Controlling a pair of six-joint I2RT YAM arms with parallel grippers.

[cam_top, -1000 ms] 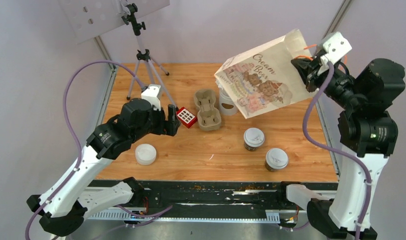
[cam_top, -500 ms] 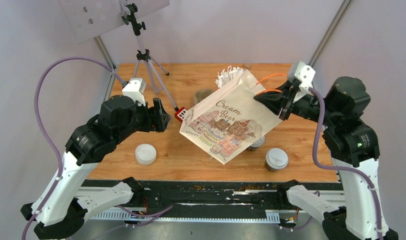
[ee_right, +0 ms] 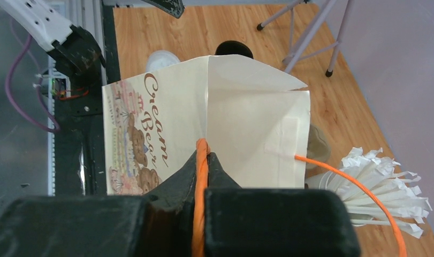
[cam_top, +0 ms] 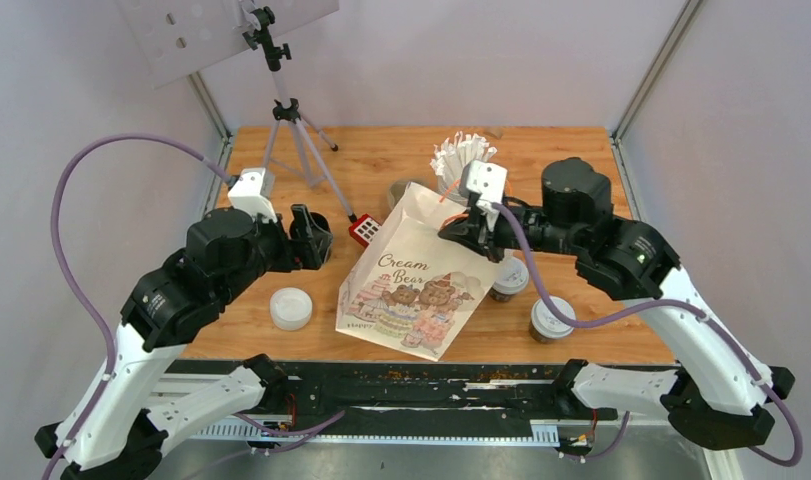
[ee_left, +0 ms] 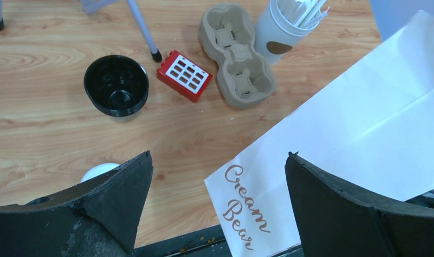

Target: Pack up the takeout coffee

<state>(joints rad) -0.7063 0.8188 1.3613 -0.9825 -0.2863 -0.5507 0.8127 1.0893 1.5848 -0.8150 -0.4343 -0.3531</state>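
Bag lowered, apparently half-covering one cup.

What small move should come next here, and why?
Probably bring the open left pincer to the top edge of the paper bag to steady its mouth. The right pincer is shut on its orange handle, the bag looks opened out, and the far coffee cup and near coffee cup stand outside it.
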